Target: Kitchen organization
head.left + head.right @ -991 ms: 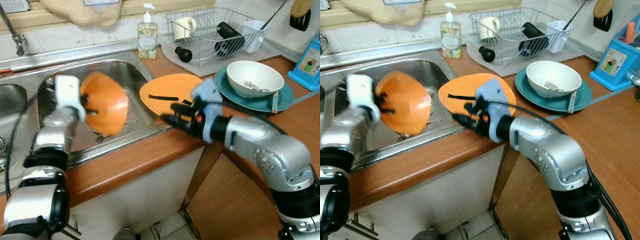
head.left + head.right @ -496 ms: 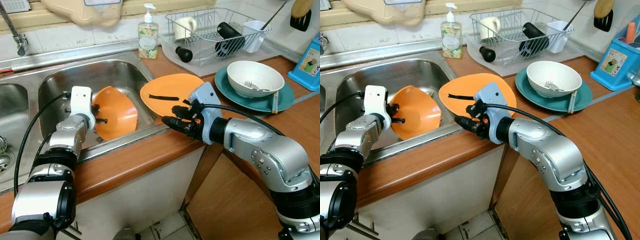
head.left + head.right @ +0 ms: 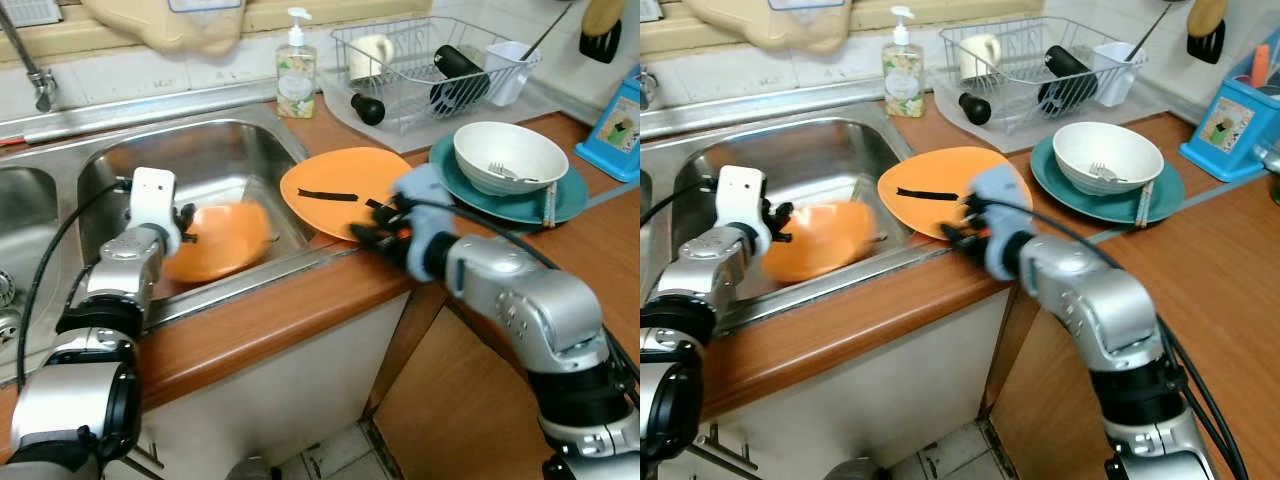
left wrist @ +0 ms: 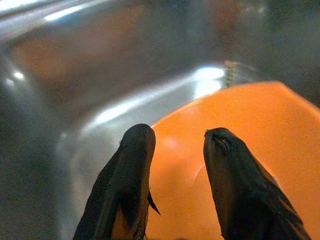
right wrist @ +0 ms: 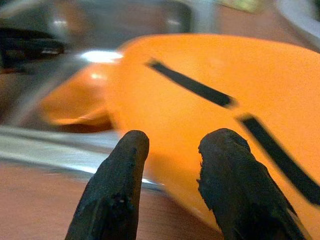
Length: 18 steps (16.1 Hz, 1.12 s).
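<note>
Left eye view showed my left gripper down in the stainless steel sink basin, its fingers parted with nothing between them, just above the orange plastic bowl lying in the basin bottom. My right gripper hovered at the near rim of the flat orange plate with black stripes on the wooden worktop; it was open and gripped nothing. I judged the tidying only begun. The wire dish rack held a cream mug, a black bottle and a white cutlery cup. The white bowl with a fork in it sat on the teal plate, waiting.
</note>
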Motion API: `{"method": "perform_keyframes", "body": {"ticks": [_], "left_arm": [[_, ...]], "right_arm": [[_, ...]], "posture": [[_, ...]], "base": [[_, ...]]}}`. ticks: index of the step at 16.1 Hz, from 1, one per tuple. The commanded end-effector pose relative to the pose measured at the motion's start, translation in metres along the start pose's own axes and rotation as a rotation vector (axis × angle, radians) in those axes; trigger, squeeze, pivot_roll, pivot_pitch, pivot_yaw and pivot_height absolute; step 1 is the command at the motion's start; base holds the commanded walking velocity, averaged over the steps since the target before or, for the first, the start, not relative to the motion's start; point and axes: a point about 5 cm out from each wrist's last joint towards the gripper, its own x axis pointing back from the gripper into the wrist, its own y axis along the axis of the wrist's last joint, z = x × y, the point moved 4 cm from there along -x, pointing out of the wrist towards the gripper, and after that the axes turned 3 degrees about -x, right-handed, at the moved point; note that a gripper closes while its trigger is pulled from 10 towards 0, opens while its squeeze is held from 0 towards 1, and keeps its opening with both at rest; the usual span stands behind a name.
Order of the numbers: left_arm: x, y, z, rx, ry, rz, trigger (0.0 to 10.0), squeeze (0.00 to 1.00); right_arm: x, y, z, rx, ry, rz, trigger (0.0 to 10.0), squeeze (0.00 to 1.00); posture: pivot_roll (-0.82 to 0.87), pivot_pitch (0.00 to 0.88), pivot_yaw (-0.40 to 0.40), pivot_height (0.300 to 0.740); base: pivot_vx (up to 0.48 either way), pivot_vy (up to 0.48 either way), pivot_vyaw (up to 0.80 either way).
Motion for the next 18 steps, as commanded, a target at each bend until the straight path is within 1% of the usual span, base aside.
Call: {"method": "perform_keyframes", "body": {"ticks": [1, 2, 3, 4, 5, 6, 7, 8, 9, 10, 11, 12, 13, 14, 15, 16, 17, 18], "left_arm": [[0.002, 0.005, 0.005, -0.036, 0.018, -0.038, 10.0, 1.00], [0.003, 0.007, 0.007, -0.041, 0.021, -0.051, 10.0, 1.00], [0.004, 0.014, 0.005, -0.028, 0.003, -0.099, 10.0, 1.00], [0.004, 0.017, 0.003, -0.016, -0.010, -0.115, 10.0, 1.00], [0.004, 0.024, -0.003, 0.039, -0.047, -0.143, 10.0, 1.00], [0.003, 0.034, -0.012, 0.194, -0.096, -0.171, 10.0, 1.00], [0.002, 0.040, -0.018, 0.301, -0.128, -0.177, 10.0, 1.00], [0.000, 0.042, -0.029, 0.410, -0.189, -0.148, 10.0, 1.00], [-0.002, 0.043, -0.045, 0.531, -0.259, -0.112, 10.0, 1.00], [-0.003, 0.043, -0.057, 0.601, -0.308, -0.076, 10.0, 1.00], [-0.003, 0.043, -0.062, 0.618, -0.325, -0.065, 10.0, 1.00], [-0.003, 0.046, -0.074, 0.705, -0.367, -0.059, 10.0, 0.35], [-0.003, 0.049, -0.083, 0.803, -0.398, -0.052, 10.0, 0.00], [-0.003, 0.051, -0.089, 0.871, -0.424, -0.042, 10.0, 0.00], [-0.002, 0.052, -0.097, 0.910, -0.451, -0.027, 10.0, 0.00], [-0.002, 0.051, -0.101, 0.929, -0.462, -0.016, 10.0, 0.00], [-0.002, 0.050, -0.106, 0.938, -0.464, -0.003, 10.0, 0.00], [-0.002, 0.047, -0.109, 0.925, -0.466, 0.009, 10.0, 0.00]], "right_arm": [[0.001, 0.007, -0.024, -0.049, -0.122, -0.040, 10.0, 0.00], [0.002, 0.007, -0.031, -0.075, -0.157, -0.049, 10.0, 0.00], [0.003, 0.007, -0.044, -0.129, -0.211, -0.068, 10.0, 0.67], [0.003, 0.007, -0.047, -0.144, -0.228, -0.075, 10.0, 0.67], [0.003, 0.007, -0.055, -0.196, -0.269, -0.090, 10.0, 1.00], [0.003, 0.007, -0.063, -0.254, -0.306, -0.102, 10.0, 1.00], [0.003, 0.005, -0.069, -0.303, -0.332, -0.107, 10.0, 1.00], [0.001, 0.003, -0.074, -0.359, -0.346, -0.110, 10.0, 1.00], [-0.001, 0.001, -0.079, -0.428, -0.360, -0.110, 10.0, 1.00], [-0.003, 0.000, -0.081, -0.478, -0.366, -0.110, 10.0, 1.00], [-0.003, 0.000, -0.082, -0.496, -0.369, -0.111, 10.0, 1.00], [-0.007, -0.001, -0.081, -0.552, -0.351, -0.112, 10.0, 1.00], [-0.012, -0.001, -0.078, -0.592, -0.318, -0.109, 10.0, 0.78], [-0.016, -0.002, -0.074, -0.599, -0.291, -0.094, 10.0, 0.00], [-0.020, -0.005, -0.068, -0.593, -0.265, -0.068, 10.0, 0.00], [-0.023, -0.008, -0.062, -0.591, -0.243, -0.050, 10.0, 0.00], [-0.026, -0.009, -0.056, -0.592, -0.220, -0.039, 10.0, 0.00], [-0.027, -0.010, -0.053, -0.588, -0.208, -0.031, 10.0, 0.00]], "posture": [[-0.01, 0.000, 0.027, 0.740], [-0.01, 0.000, 0.026, 0.740], [0.00, 0.000, 0.023, 0.740], [0.00, 0.000, 0.022, 0.740], [0.00, 0.000, 0.020, 0.740], [0.00, 0.000, 0.019, 0.740], [-0.01, 0.000, 0.019, 0.740], [-0.01, 0.000, 0.020, 0.740], [-0.01, 0.000, 0.024, 0.740], [-0.01, 0.000, 0.026, 0.740], [-0.01, 0.000, 0.028, 0.740], [-0.01, 0.000, 0.035, 0.740], [-0.02, 0.000, 0.037, 0.740], [-0.02, 0.000, 0.039, 0.740], [-0.02, 0.000, 0.039, 0.740], [-0.02, 0.000, 0.040, 0.740], [-0.02, 0.000, 0.039, 0.740], [-0.02, 0.000, 0.040, 0.740]], "base": [[0.000, 0.000, 0.00], [0.000, 0.000, 0.00], [0.000, 0.000, 0.00], [0.000, 0.000, 0.00], [0.000, 0.000, 0.00], [0.000, 0.000, 0.00], [0.000, 0.000, 0.00], [0.000, 0.000, 0.00], [0.000, 0.000, 0.00], [0.000, 0.000, 0.00], [0.000, 0.000, 0.00], [0.000, 0.000, 0.00], [0.000, 0.000, 0.00], [0.000, 0.000, 0.00], [0.000, 0.000, 0.00], [0.000, 0.000, 0.00], [0.000, 0.000, 0.00], [0.000, 0.000, 0.00]]}}
